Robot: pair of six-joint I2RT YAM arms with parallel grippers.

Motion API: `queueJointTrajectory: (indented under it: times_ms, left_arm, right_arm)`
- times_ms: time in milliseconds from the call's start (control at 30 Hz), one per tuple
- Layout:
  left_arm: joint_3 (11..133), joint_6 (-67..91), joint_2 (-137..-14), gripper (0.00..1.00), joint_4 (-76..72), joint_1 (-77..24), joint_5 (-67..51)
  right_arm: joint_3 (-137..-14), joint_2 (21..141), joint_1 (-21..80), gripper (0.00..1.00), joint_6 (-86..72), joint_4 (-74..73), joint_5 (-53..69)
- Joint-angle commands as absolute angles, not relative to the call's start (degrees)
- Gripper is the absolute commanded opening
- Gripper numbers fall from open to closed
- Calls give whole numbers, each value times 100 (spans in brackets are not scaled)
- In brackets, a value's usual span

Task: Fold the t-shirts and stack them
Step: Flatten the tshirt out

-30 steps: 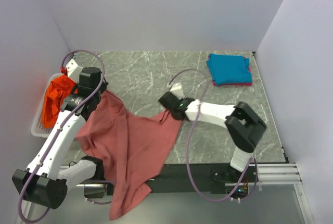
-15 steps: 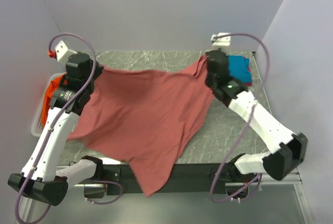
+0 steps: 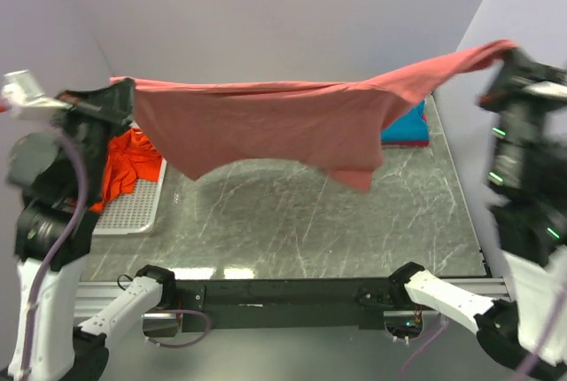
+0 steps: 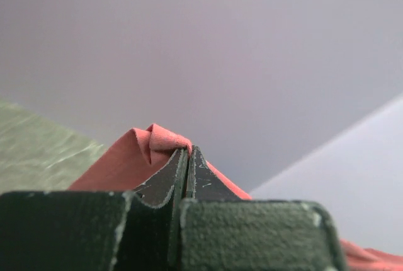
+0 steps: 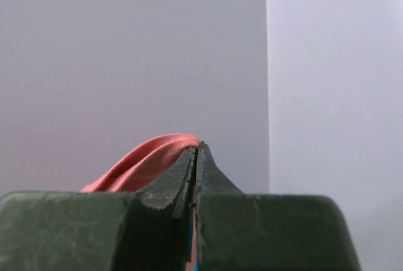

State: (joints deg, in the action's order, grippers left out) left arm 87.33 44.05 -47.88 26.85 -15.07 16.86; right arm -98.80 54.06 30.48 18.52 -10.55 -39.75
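The salmon-red t-shirt (image 3: 283, 120) hangs stretched wide, high above the table, between my two raised grippers. My left gripper (image 3: 124, 87) is shut on its left corner (image 4: 160, 140). My right gripper (image 3: 509, 49) is shut on its right corner (image 5: 165, 148). The shirt's lower edge sags, with a flap hanging at the right (image 3: 354, 168). The orange t-shirt (image 3: 131, 164) lies bunched in the white basket at the left. The teal-blue t-shirt (image 3: 406, 124) lies folded at the back right on the magenta one (image 3: 403, 143), both partly hidden by the hanging shirt.
The white mesh basket (image 3: 133, 208) stands at the table's left edge. The grey marble tabletop (image 3: 292, 221) lies under the hanging shirt. Lavender walls close in the back and both sides. The arm bases sit on the black rail at the near edge.
Both grippers have risen and moved apart, lifting the salmon-red shirt off the table and stretching it out in the air. The basket now shows at the left.
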Motion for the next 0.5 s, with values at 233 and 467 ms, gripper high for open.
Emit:
queueJointTrajectory:
  times_ms: [233, 467]
  left_arm:
    - [9992, 4157, -4245, 1, 2189, -1477, 80]
    - [10503, 4201, -4640, 1, 2232, -1327, -317]
  right_arm:
    - [-12164, 4746, 3024, 0, 1846, -2206, -2619]
    - [-12287, 4850, 3023, 0, 2301, -1846, -3004]
